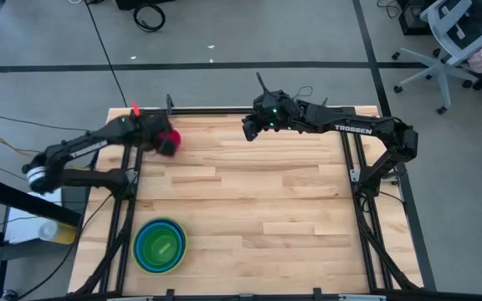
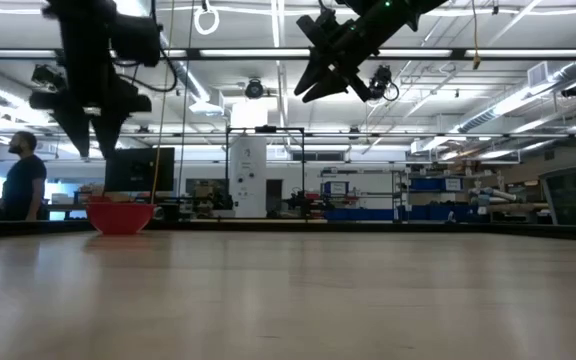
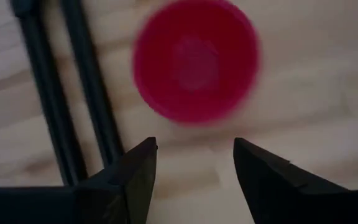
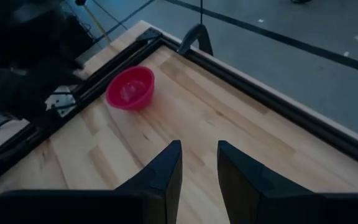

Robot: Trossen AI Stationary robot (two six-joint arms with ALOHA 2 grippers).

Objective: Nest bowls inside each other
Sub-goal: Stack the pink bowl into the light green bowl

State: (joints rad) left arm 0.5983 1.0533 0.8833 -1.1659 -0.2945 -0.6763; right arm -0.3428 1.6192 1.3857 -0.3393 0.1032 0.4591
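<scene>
The small magenta-red bowl (image 1: pixel 169 140) stands upright on its base near the table's far left corner, also in the low view (image 2: pixel 120 216) and the right wrist view (image 4: pixel 130 88). My left gripper (image 3: pixel 194 165) hangs open above it, fingers pointing down, the bowl (image 3: pixel 196 60) just beyond the fingertips and untouched. A stack of nested bowls (image 1: pixel 160 245), lime-green outside, blue within, green innermost, rests at the near left. My right gripper (image 4: pixel 199 163) hovers open and empty high over the far middle of the table (image 1: pixel 249 130).
A black frame rail (image 4: pixel 241 74) runs along the table's far edge and another (image 3: pixel 73 93) along the left edge beside the red bowl. Bare wood (image 1: pixel 291 209) spreads across the middle and right. A person (image 2: pixel 23 185) stands in the room beyond.
</scene>
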